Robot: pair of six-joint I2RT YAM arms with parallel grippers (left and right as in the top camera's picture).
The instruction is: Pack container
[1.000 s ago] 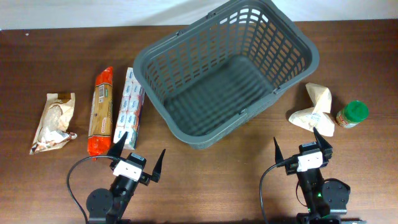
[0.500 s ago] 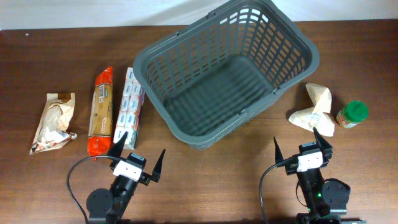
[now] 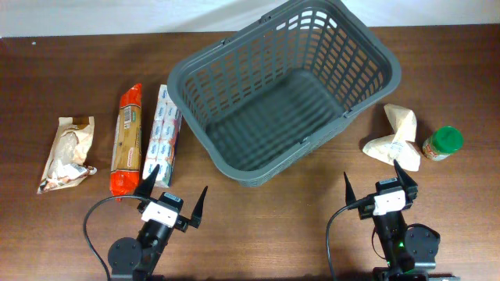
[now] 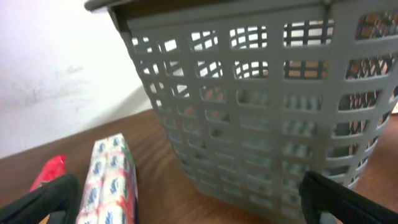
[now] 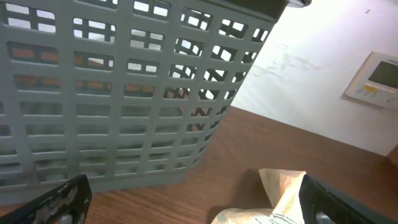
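Here's your overhead view: the container sits mid-table, pushed a little toward 12 o'clock and turned at an angle, with nothing inside it. Its slotted walls fill most of both wrist cameras.

Off at 9 o'clock from the container you have three items laid side by side. A white-and-blue tissue pack is nearest the container's rim, an orange pasta packet lies just beside it, and a pale bread bag sits further out.

Over at 3 o'clock, a crumpled paper bag lies near the container's right corner, with a green-lidded jar just beside it on the far side.

Your left gripper is down at 7 o'clock, fingers spread wide and holding nothing, with one fingertip close to the near ends of the tissue pack and pasta packet. On its wrist camera the tissue pack shows at lower left.

Your right gripper is at 5 o'clock, also spread wide and holding nothing, just short of the paper bag. That bag peeks in at the bottom of the right wrist view.
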